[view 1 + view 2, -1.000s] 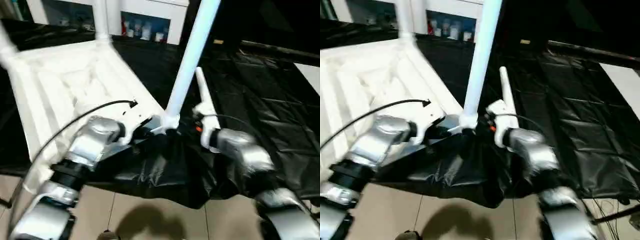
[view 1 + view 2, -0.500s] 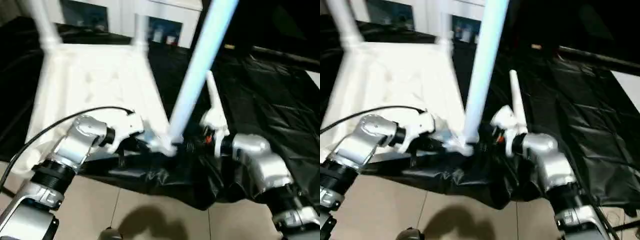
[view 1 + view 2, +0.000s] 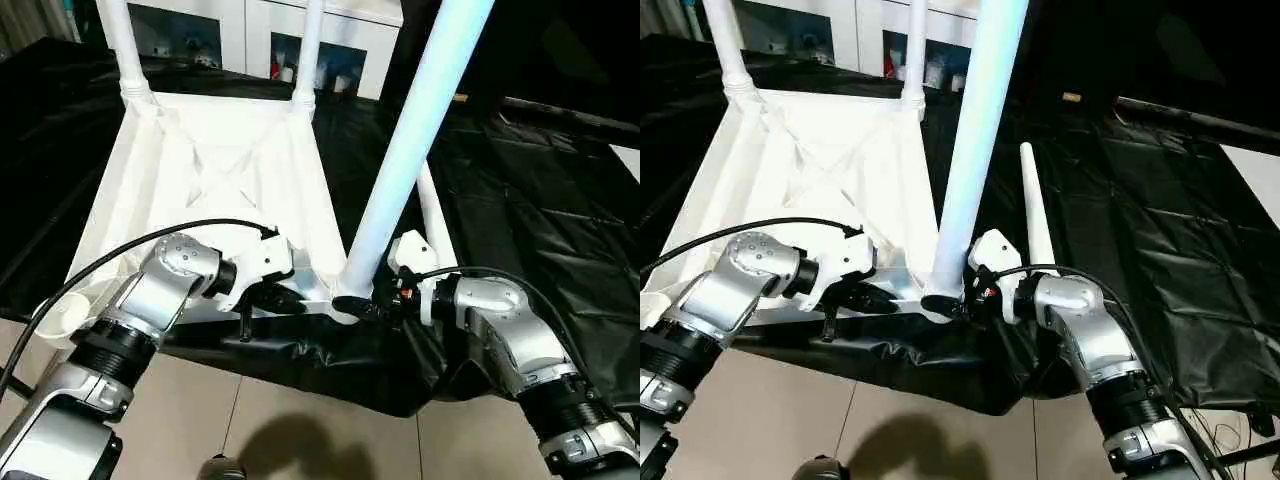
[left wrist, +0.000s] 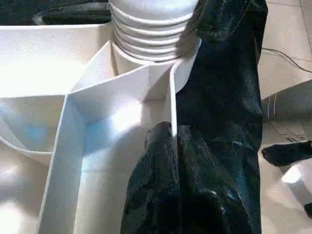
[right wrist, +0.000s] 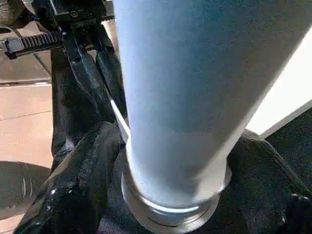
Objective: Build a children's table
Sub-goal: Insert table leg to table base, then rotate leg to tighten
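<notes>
The children's table point(image 3: 215, 190) lies upside down on the black-sheeted tabletop point(image 3: 540, 200), its white ribbed underside facing up, crossed by diagonal stiffening ribs that meet near the middle, with a raised rim all round and rounded sockets at the corners. Its near edge reaches the front edge of the tabletop, where the black sheet point(image 3: 970, 370) hangs crumpled over the side above the tiled floor point(image 3: 300, 430). Two white legs stand upright in the far corner sockets: the far-left leg point(image 3: 122, 40) and the far-right leg point(image 3: 308, 50). A third, the pale-blue leg point(image 3: 405, 160), rises steeply from the near-right corner socket point(image 3: 350, 295), leaning a little toward the right; the right wrist view shows its lower end seated in a ringed collar point(image 5: 170, 214). A fourth tube, the loose leg point(image 3: 1033, 210), lies flat on the sheet just beside the pale-blue one, to its right. The near-left corner socket point(image 3: 60, 315) stands open. The left gripper point(image 3: 275, 298) is at the table's near rim beside the near-right socket, its jaws pinching the thin white rim wall point(image 4: 171, 107) between the two black fingers point(image 4: 151, 185). The right gripper point(image 3: 375, 308) is at the foot of the pale-blue leg, its jaws pressed against the base of the tube from either side. Behind the tabletop stands a white cabinet point(image 3: 330, 30) with glass doors.
</notes>
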